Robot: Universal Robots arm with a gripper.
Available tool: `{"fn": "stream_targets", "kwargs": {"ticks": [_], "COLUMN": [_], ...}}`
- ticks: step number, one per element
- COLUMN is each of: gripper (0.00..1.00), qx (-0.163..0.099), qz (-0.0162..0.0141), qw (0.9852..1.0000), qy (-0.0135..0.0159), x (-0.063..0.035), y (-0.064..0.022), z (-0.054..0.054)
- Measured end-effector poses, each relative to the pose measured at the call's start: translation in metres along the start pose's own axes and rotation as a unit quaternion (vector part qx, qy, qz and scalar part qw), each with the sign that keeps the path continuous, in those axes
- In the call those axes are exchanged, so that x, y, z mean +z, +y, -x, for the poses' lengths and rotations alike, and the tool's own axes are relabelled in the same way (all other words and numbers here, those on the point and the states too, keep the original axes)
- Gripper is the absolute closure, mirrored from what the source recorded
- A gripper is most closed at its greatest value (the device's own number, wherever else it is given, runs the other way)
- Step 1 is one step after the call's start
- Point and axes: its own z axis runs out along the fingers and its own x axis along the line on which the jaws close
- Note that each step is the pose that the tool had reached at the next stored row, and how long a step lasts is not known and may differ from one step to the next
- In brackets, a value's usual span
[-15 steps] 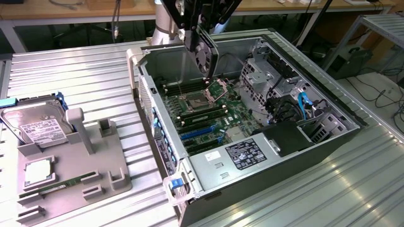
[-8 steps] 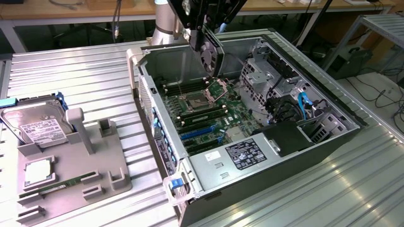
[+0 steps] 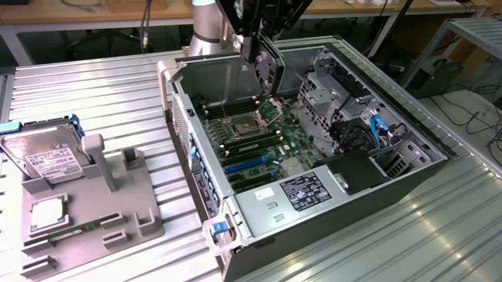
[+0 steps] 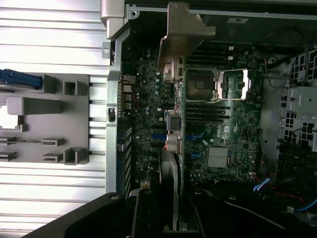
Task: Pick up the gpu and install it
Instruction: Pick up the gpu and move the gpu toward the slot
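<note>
The gpu [image 3: 265, 66] hangs upright over the open computer case [image 3: 330, 235], above the motherboard [image 3: 259, 147]. My gripper [image 3: 253, 42] is shut on its upper edge. In the wrist view the gpu [image 4: 173, 148] appears edge-on, running from my gripper [image 4: 171, 210] out to its pale metal bracket [image 4: 181, 29]. The card sits above the board and clear of the blue slots [image 3: 247, 164]. It is near the case's rear wall side.
The CPU socket [image 3: 244, 126] lies open on the board. Drive cages [image 3: 330, 94] and cables crowd the exterior view's right of the case. A grey fixture [image 3: 117, 211] at the exterior view's left holds a hard drive [image 3: 47, 161] and a memory stick [image 3: 74, 231].
</note>
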Motion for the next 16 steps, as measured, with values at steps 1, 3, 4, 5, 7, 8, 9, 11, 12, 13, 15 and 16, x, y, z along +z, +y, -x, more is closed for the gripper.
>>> {"fn": "stream_targets", "kwargs": {"ticks": [1, 3, 4, 5, 7, 8, 9, 11, 12, 13, 15, 16], "gripper": [0.73, 0.73, 0.73, 0.73, 0.73, 0.73, 0.73, 0.73, 0.73, 0.73, 0.73, 0.73], "qx": [0.0, 0.0, 0.0, 0.0, 0.0, 0.0, 0.0, 0.0, 0.0, 0.0, 0.0, 0.0], "qz": [0.0, 0.0, 0.0, 0.0, 0.0, 0.0, 0.0, 0.0, 0.0, 0.0, 0.0, 0.0], "qw": [1.0, 1.0, 1.0, 1.0, 1.0, 1.0, 1.0, 1.0, 1.0, 1.0, 1.0, 1.0], "qy": [0.0, 0.0, 0.0, 0.0, 0.0, 0.0, 0.0, 0.0, 0.0, 0.0, 0.0, 0.0], "x": [0.0001, 0.0003, 0.0004, 0.0005, 0.0006, 0.0007, 0.0008, 0.0009, 0.001, 0.001, 0.0012, 0.0014], "y": [0.0, -0.0001, -0.0002, -0.0002, -0.0003, -0.0003, -0.0004, -0.0005, -0.0005, -0.0005, -0.0006, -0.0006], "z": [0.001, 0.003, 0.004, 0.005, 0.007, 0.008, 0.009, 0.011, 0.011, 0.012, 0.015, 0.016]}}
